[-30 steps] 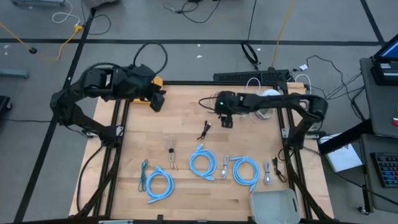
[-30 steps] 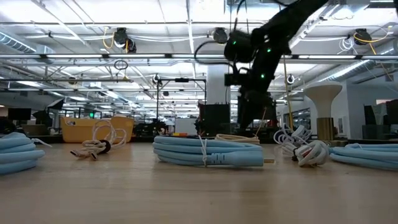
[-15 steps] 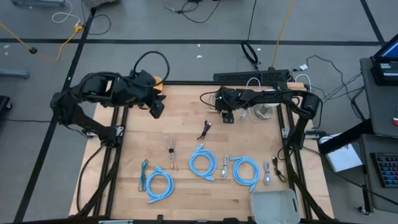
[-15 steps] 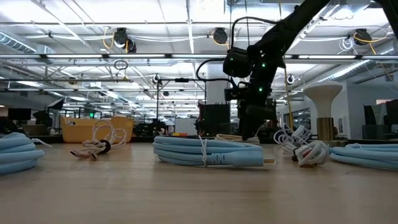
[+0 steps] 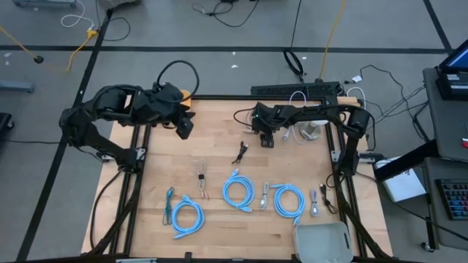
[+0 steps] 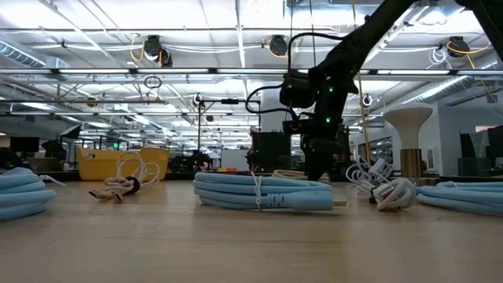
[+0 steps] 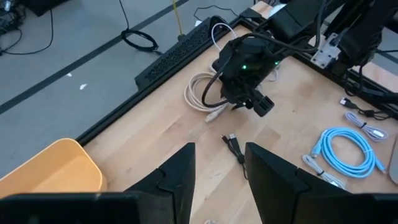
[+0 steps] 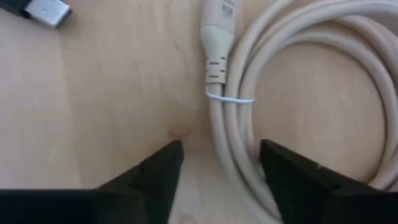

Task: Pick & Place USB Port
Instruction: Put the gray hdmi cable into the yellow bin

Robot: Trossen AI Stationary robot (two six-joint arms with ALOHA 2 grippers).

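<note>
A cream coiled cable [image 8: 224,124], tied with a thin band, lies flat on the wooden table [image 5: 219,241] toward its far side. Its plug end [image 8: 217,37] lies alongside the coil. My right gripper [image 8: 221,171] is low over the cable, pointing steeply down and open. Its fingers stand on either side of the coil's outer strands; I see no touch. In the left wrist view the same cable [image 7: 202,93] lies beside that gripper [image 7: 249,99]. My left gripper [image 7: 217,177] hangs open and empty, high over the table's far left part [image 5: 184,126].
A short black USB cable [image 5: 240,152] lies just nearer than my right gripper. Several blue coiled cables [image 5: 238,191] and small grey cables lie across the near half. A yellow bin [image 7: 50,174] sits at the far left, a grey tray [image 5: 322,239] at the near right.
My right gripper has come down toward the table and slightly toward its near side, ending low over the cream cable, and has tipped a little steeper.
</note>
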